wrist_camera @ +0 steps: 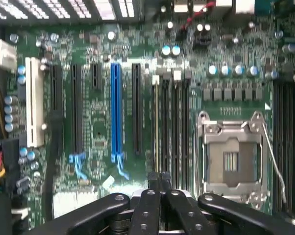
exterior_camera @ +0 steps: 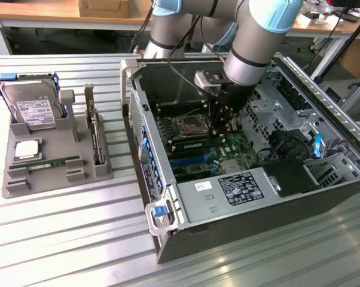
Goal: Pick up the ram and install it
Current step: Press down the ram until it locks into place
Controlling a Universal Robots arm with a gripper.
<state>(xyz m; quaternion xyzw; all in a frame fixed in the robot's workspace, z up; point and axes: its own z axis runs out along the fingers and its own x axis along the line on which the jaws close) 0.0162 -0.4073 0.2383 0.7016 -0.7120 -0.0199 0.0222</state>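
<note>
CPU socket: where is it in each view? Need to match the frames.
Exterior view: CPU socket sits mid-board inside the open case, on the exterior view's left of the claw.
Wrist view: CPU socket lies beyond the shut claw.
Shared landmark: blue slot.

Work surface of ribbed, silver-grey aluminium profile [exterior_camera: 66,233], its grooves running across the exterior view and catching soft overhead light. Behind it, a wooden-topped bench [exterior_camera: 42,12] on a pale frame carries a cardboard box [exterior_camera: 111,7]. Dark cables [exterior_camera: 145,24] hang at the rear.
</note>
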